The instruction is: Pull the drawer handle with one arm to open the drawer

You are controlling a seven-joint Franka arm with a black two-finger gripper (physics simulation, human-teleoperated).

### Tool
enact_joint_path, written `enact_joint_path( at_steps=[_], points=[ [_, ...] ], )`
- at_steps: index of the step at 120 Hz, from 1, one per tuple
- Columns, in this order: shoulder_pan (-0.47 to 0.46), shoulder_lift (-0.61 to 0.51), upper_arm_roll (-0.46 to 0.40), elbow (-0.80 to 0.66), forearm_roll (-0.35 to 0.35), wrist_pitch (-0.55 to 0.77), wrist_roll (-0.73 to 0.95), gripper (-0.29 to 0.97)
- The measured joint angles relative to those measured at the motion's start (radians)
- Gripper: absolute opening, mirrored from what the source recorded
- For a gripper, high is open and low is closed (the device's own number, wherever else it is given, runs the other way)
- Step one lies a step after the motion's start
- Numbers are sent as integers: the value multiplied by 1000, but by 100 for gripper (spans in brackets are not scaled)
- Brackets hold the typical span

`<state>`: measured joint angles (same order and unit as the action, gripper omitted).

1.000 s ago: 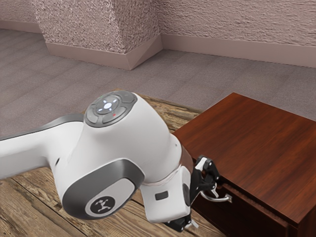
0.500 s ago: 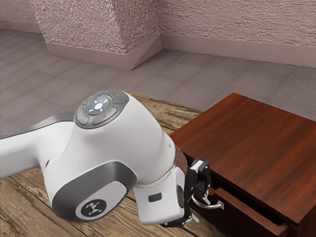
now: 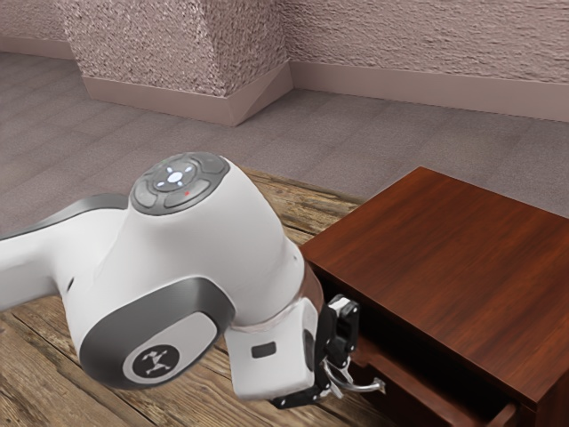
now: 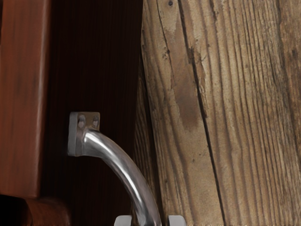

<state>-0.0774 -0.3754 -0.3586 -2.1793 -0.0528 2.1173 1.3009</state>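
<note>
drawer handle (image 4: 117, 162) clamped between jaws, drawer (image 3: 418, 391) ajar

Arm (image 3: 209, 258): glossy white rounded shells, dark grey bands at the joints. Grey oval button pad (image 3: 178, 178) on top, with white lit dots and a tiny red mark. Round dark grey cap (image 3: 158, 363) on the side, white logo glyph on it. Small dark rectangular slot (image 3: 262, 350) on the white wrist housing. Pincer (image 3: 334, 360) is black and blocky, with pale grey fingertips (image 4: 123, 220).
</note>
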Motion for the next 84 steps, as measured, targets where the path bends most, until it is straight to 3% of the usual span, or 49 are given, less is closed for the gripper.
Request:
enact_joint_path(
  at_steps=[84],
  points=[
    [-44, -104, 25, -8, -34, -205, 51, -3]
  ],
)
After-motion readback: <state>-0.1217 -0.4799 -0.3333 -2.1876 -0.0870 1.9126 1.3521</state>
